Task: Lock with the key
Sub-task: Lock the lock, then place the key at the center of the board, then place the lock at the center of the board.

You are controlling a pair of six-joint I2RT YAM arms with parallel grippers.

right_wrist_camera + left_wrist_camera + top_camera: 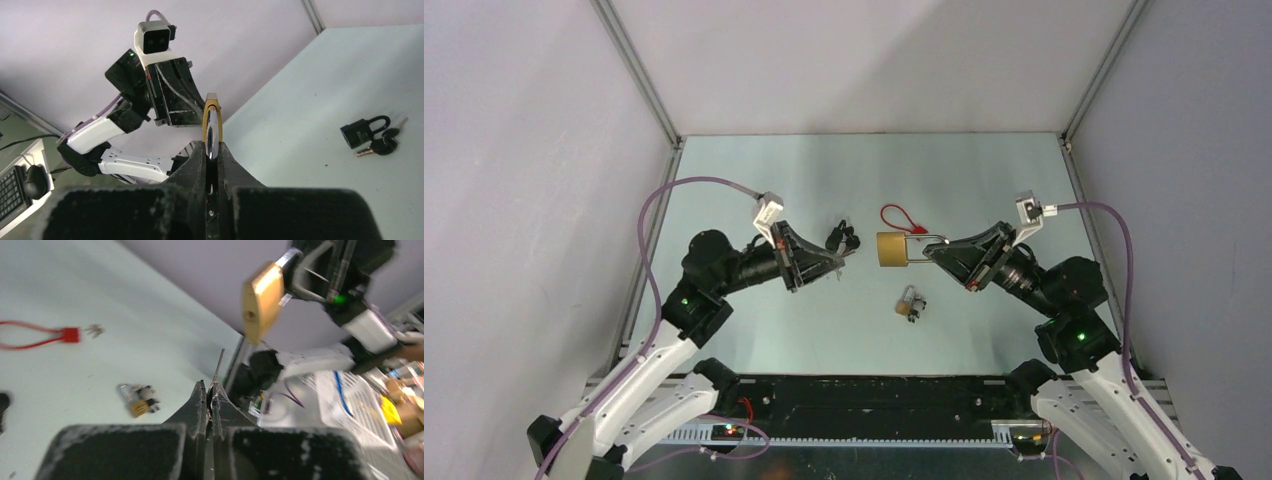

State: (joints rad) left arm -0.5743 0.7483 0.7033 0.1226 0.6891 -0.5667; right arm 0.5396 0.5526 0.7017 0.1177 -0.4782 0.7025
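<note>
My right gripper (936, 249) is shut on the shackle of a brass padlock (890, 248) and holds it above the table, body toward the left arm. The padlock shows edge-on between my fingers in the right wrist view (211, 112). It also shows in the left wrist view (262, 299), keyhole end toward the camera. My left gripper (834, 262) is shut on a thin metal key (218, 366) whose blade sticks out past the fingertips. The key tip is a short way left of and below the padlock, not touching it.
A small brass padlock with keys (910, 303) lies on the table below the held lock. A black padlock with keys (842, 238) lies near my left gripper. A red cable seal (900, 219) lies behind the brass padlock. Grey walls close in both sides and the back.
</note>
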